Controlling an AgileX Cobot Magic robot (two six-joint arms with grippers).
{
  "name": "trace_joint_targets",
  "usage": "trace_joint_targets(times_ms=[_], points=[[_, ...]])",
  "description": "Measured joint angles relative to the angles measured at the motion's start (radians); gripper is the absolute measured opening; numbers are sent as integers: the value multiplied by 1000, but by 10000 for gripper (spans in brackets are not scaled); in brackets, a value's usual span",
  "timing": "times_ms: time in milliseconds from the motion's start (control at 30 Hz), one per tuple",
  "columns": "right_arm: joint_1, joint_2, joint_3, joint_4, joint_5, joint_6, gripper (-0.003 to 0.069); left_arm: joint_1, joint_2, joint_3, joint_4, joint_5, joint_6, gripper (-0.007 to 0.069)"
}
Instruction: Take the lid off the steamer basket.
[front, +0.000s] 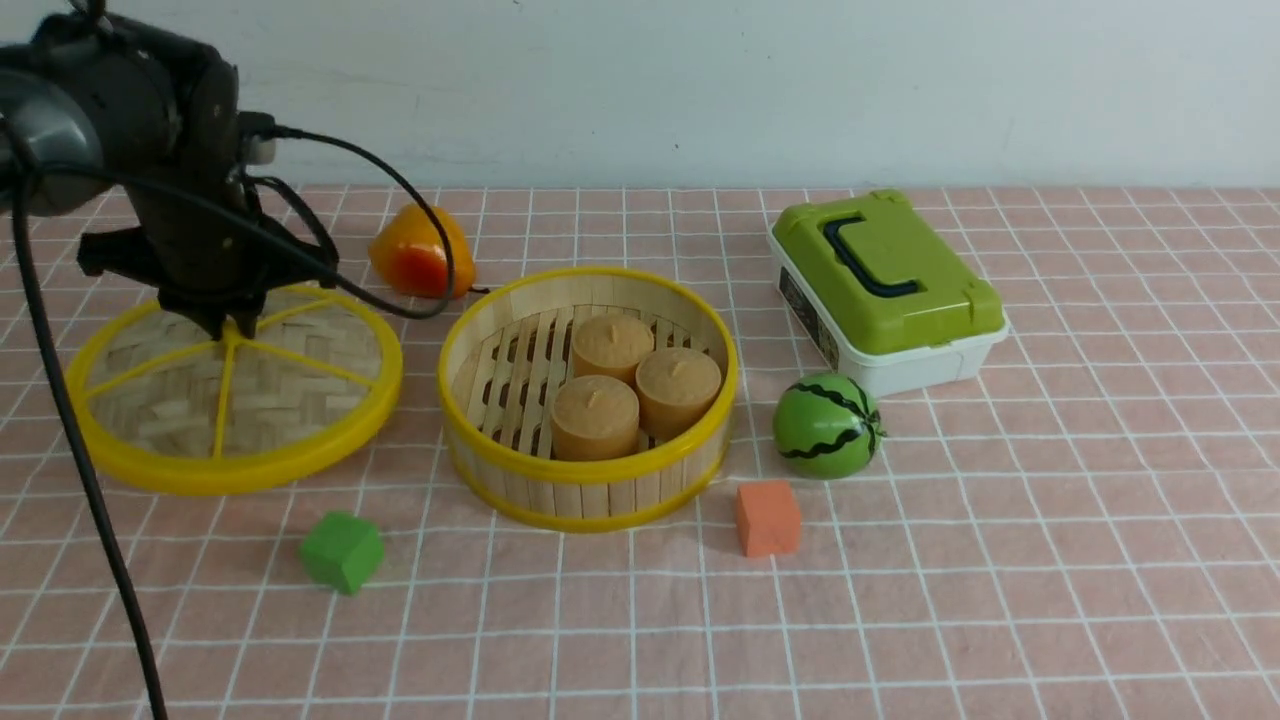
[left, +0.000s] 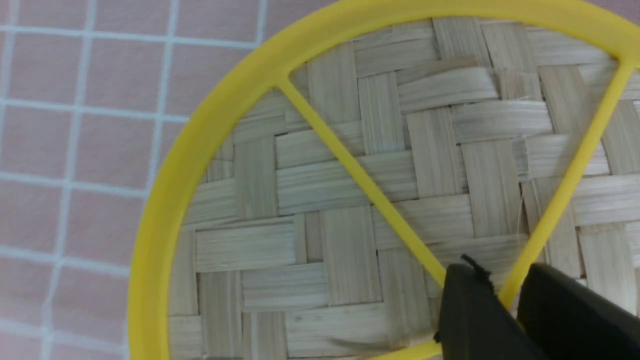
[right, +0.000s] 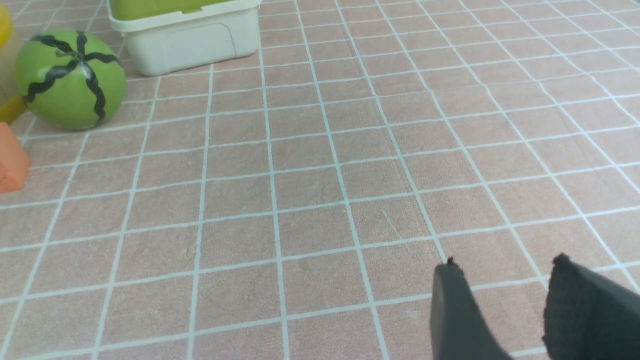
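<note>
The lid (front: 290, 400), a woven bamboo disc with a yellow rim and spokes, is held above the tablecloth to the left of the steamer basket (front: 590, 480), apart from it. The basket stands open and holds three brown cylinders (front: 635, 385). My left gripper (front: 228, 325) is at the lid's hub. In the left wrist view the lid (left: 350, 200) fills the frame, and my left gripper (left: 505, 280) is shut on a yellow spoke near the hub. My right gripper (right: 505, 262) is open and empty above bare tablecloth. It does not show in the front view.
A white box with a green lid (front: 885, 285) stands at the back right. A toy watermelon (front: 827, 425) and an orange block (front: 768, 517) lie right of the basket. A green cube (front: 342, 551) lies in front of the lid, and an orange fruit (front: 415, 255) behind.
</note>
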Motion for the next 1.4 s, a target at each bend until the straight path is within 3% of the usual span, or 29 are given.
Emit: trace_joint_targets(times_ms=[300,567,800,900,1067,1267,1400], points=[[0,0,0,0,0,0,242,0,76,7,-42,-72,-26,118],[0,0,0,0,0,0,242,0,3,7,-40,-83,-26,257],[0,0,0,0,0,0,242,0,-263,7,-127,-125,33,136],[0,0,0,0,0,0,242,0,-499,7,-220,-157,148,11],[0,0,0,0,0,0,242,0,-772,67,-303,-167,228,-13],[0,0,0,0,0,0,242,0,-1086,367,-350,-247,248,-13],[0,0,0,0,0,0,242,0,-1329,757,-434,-351,217,-13]])
